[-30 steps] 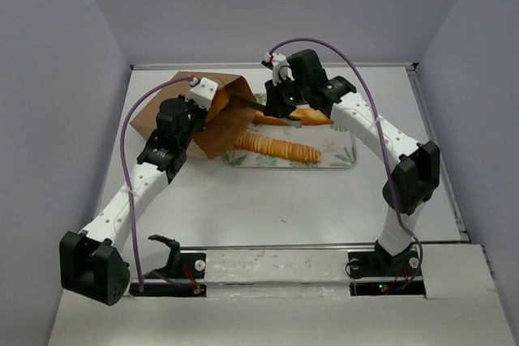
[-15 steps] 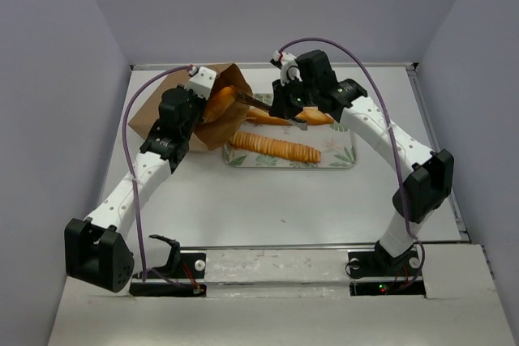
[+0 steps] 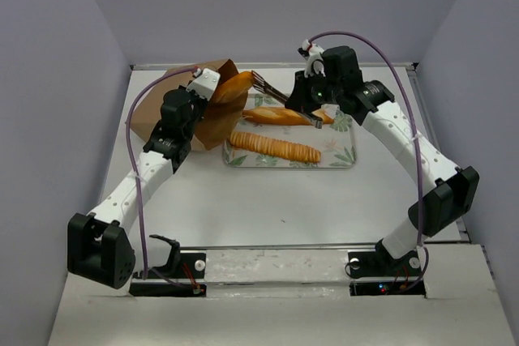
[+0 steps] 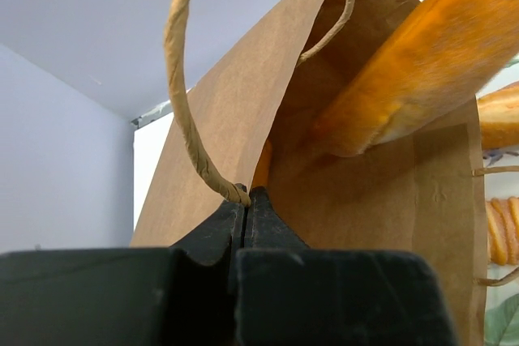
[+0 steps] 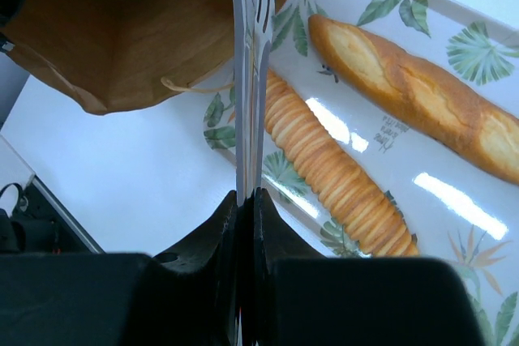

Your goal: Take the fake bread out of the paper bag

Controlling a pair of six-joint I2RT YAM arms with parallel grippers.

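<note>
Protruding from the mouth of the paper bag point(image 3: 182, 119) at the far left of the table point(image 3: 284, 200): one oval loaf point(image 3: 233, 87), glossy golden-orange, only its right end out past the rim and tilted up toward the right.

Paper bag: brown kraft, held tilted with the mouth facing the tray point(image 3: 340, 150). A twisted cord handle point(image 4: 182, 79) loops free at the rim.

Left gripper point(image 4: 246, 196): jaws pressed together on the bag's rim, right at the foot of that handle.

Tray: leaf-printed, just right of the bag. It holds a slashed baguette point(image 3: 280, 115) on the far side and a ribbed stick loaf point(image 3: 274, 147) on the near side, lying apart.

Right gripper point(image 5: 246, 200): clamped tight on metal tongs point(image 5: 247, 79) with forked tips, blades squeezed together. The tips reach the oval loaf's exposed end; whether they touch it I cannot tell.
</note>
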